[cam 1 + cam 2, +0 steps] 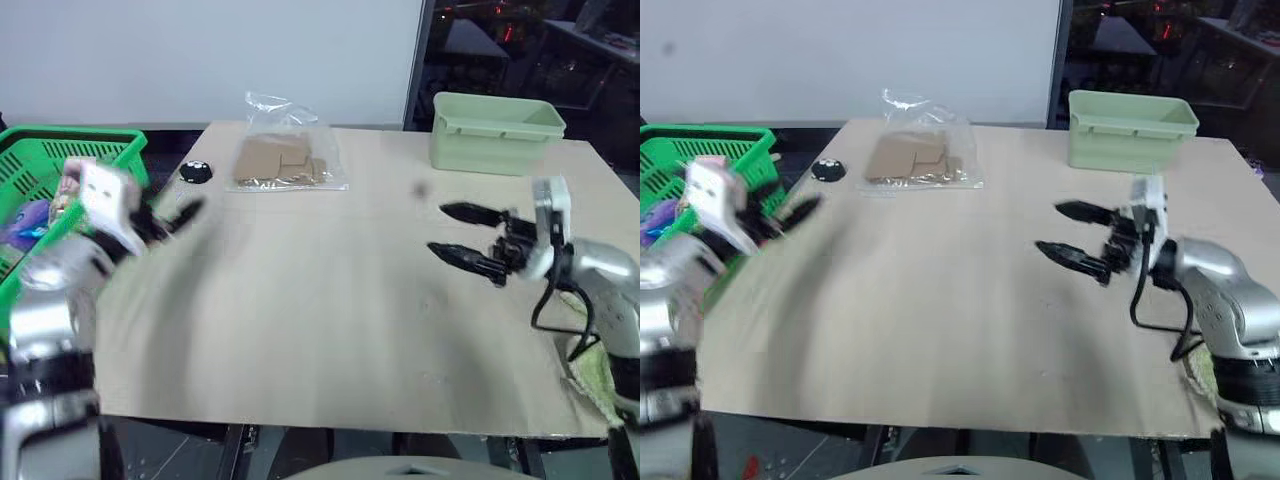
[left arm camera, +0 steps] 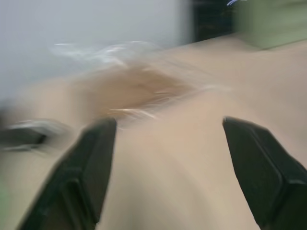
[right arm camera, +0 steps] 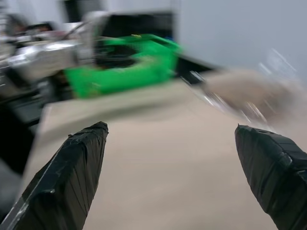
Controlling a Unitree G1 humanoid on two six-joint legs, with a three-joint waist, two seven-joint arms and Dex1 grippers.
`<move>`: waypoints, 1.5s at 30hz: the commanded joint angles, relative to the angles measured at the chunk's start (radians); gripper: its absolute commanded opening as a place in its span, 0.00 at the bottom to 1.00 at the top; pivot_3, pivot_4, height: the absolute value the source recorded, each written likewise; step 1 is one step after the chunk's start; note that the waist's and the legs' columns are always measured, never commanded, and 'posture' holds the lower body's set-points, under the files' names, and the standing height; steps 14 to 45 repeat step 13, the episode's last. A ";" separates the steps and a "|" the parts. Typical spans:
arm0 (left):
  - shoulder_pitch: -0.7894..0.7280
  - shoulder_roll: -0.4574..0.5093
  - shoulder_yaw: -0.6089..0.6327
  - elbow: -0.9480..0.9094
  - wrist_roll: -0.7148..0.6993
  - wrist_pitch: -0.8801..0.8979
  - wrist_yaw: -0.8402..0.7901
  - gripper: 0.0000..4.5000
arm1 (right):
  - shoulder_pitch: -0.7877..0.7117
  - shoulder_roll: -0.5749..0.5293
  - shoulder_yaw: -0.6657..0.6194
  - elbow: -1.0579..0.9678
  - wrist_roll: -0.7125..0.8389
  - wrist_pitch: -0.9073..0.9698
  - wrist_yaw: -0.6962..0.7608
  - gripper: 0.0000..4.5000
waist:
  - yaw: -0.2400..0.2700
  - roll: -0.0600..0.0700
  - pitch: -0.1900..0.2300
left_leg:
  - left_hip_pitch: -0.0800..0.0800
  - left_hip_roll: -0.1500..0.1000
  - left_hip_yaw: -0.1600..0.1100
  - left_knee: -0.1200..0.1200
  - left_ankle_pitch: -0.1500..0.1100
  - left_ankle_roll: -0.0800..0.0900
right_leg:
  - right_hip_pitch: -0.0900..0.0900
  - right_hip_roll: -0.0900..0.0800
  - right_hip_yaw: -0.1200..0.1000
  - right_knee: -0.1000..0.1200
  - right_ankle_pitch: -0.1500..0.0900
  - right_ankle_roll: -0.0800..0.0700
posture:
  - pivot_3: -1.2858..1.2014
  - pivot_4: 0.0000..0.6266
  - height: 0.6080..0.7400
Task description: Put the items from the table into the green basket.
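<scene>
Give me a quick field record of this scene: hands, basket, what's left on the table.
left hand: open, empty, near the basket
right hand: open, empty, over the table
basket: off the table's left edge, items inside
towel: at the table's near right edge
also on table: bag, disc, tub

Two black fingers (image 3: pixel 72 177) of the right tool (image 3: pixel 177 177) stand wide apart with nothing between them over the bare beige desk (image 3: pixel 158 187), the green basket (image 3: pixel 129 64) at its far edge.
</scene>
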 commanded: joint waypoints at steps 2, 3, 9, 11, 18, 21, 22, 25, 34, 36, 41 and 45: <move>0.176 -0.058 -0.063 -0.316 -0.019 0.050 0.050 0.80 | 0.106 -0.016 -0.057 0.043 -0.086 -0.156 0.040 1.00 | 0.000 0.004 -0.002 | 0.003 0.000 0.003 0.000 0.000 0.000 | 0.001 0.002 0.000 0.001 0.000 -0.001 | 0.54 0.00 1.00; 0.211 -0.070 -0.088 -0.339 -0.005 0.055 0.059 0.80 | 0.128 -0.014 -0.058 0.054 -0.102 -0.176 0.040 1.00 | 0.001 0.006 -0.003 | 0.005 0.000 0.003 0.000 0.000 0.000 | 0.003 0.003 0.000 0.001 -0.002 -0.004 | 0.54 0.00 1.00; 0.365 -0.107 -0.183 -0.334 0.108 -0.009 0.059 0.80 | 0.217 0.005 -0.038 0.125 -0.194 -0.309 0.051 1.00 | -0.001 0.015 -0.005 | 0.016 0.000 0.005 0.000 0.000 0.000 | 0.011 0.006 0.004 -0.001 -0.007 -0.003 | 0.53 0.00 1.00; 0.387 -0.105 -0.186 -0.330 0.106 -0.016 0.039 0.80 | 0.229 0.006 -0.031 0.139 -0.214 -0.332 0.054 1.00 | -0.001 0.015 -0.005 | 0.017 0.000 0.006 0.000 0.000 0.000 | 0.011 0.005 0.004 -0.001 -0.007 -0.003 | 0.53 0.00 1.00; 0.386 -0.106 -0.179 -0.337 0.109 -0.028 0.035 0.80 | 0.230 0.010 -0.032 0.141 -0.213 -0.335 0.053 1.00 | -0.001 0.015 -0.005 | 0.016 0.000 0.006 0.000 0.000 0.000 | 0.011 0.005 0.004 -0.002 -0.007 -0.003 | 0.53 0.00 1.00; 0.386 -0.106 -0.179 -0.337 0.109 -0.028 0.035 0.80 | 0.230 0.010 -0.032 0.141 -0.213 -0.335 0.053 1.00 | -0.001 0.015 -0.005 | 0.016 0.000 0.006 0.000 0.000 0.000 | 0.011 0.005 0.004 -0.002 -0.007 -0.003 | 0.53 0.00 1.00; 0.386 -0.106 -0.179 -0.337 0.109 -0.028 0.035 0.80 | 0.230 0.010 -0.032 0.141 -0.213 -0.335 0.053 1.00 | -0.001 0.015 -0.005 | 0.016 0.000 0.006 0.000 0.000 0.000 | 0.011 0.005 0.004 -0.002 -0.007 -0.003 | 0.53 0.00 1.00; 0.386 -0.106 -0.179 -0.337 0.109 -0.028 0.035 0.80 | 0.230 0.010 -0.032 0.141 -0.213 -0.335 0.053 1.00 | -0.001 0.015 -0.005 | 0.016 0.000 0.006 0.000 0.000 0.000 | 0.011 0.005 0.004 -0.002 -0.007 -0.003 | 0.53 0.00 1.00; 0.386 -0.106 -0.179 -0.337 0.109 -0.028 0.035 0.80 | 0.230 0.010 -0.032 0.141 -0.213 -0.335 0.053 1.00 | -0.001 0.015 -0.005 | 0.016 0.000 0.006 0.000 0.000 0.000 | 0.011 0.005 0.004 -0.002 -0.007 -0.003 | 0.53 0.00 1.00; 0.386 -0.106 -0.179 -0.337 0.109 -0.028 0.035 0.80 | 0.230 0.010 -0.032 0.141 -0.213 -0.335 0.053 1.00 | -0.001 0.015 -0.005 | 0.016 0.000 0.006 0.000 0.000 0.000 | 0.011 0.005 0.004 -0.002 -0.007 -0.003 | 0.53 0.00 1.00; 0.386 -0.106 -0.179 -0.337 0.109 -0.028 0.035 0.80 | 0.230 0.010 -0.032 0.141 -0.213 -0.335 0.053 1.00 | -0.001 0.015 -0.005 | 0.016 0.000 0.006 0.000 0.000 0.000 | 0.011 0.005 0.004 -0.002 -0.007 -0.003 | 0.53 0.00 1.00; 0.386 -0.106 -0.179 -0.337 0.109 -0.028 0.035 0.80 | 0.230 0.010 -0.032 0.141 -0.213 -0.335 0.053 1.00 | -0.001 0.015 -0.005 | 0.016 0.000 0.006 0.000 0.000 0.000 | 0.011 0.005 0.004 -0.002 -0.007 -0.003 | 0.53 0.00 1.00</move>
